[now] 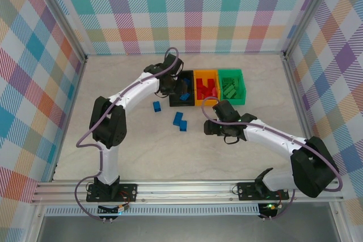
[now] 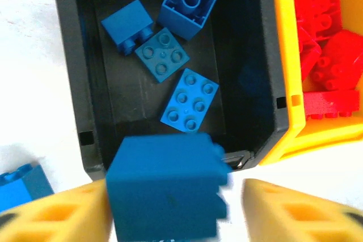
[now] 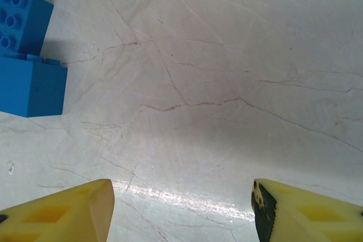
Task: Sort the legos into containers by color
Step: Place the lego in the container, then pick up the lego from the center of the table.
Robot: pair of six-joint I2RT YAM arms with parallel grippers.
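My left gripper [image 2: 176, 199] hangs over the near end of the black bin [image 2: 71, 55], jaws open. A blurred blue brick [image 2: 167, 188] sits between the yellow fingers [image 2: 57, 216], against the left one, with a clear gap to the right one. Several blue bricks [image 2: 190, 100] lie in the black bin. The orange bin [image 1: 197, 101] holds red bricks [image 2: 332, 66] and the green bin [image 1: 243, 86] holds green ones. My right gripper [image 3: 182, 196] stands open over bare table, with two blue bricks [image 3: 31, 86] to its upper left.
Three loose blue bricks lie on the table in front of the bins: one [image 1: 156, 106] to the left, two [image 1: 180, 121] close together. The left one [image 2: 20, 185] lies just outside the black bin's near left corner. Checked walls enclose the table.
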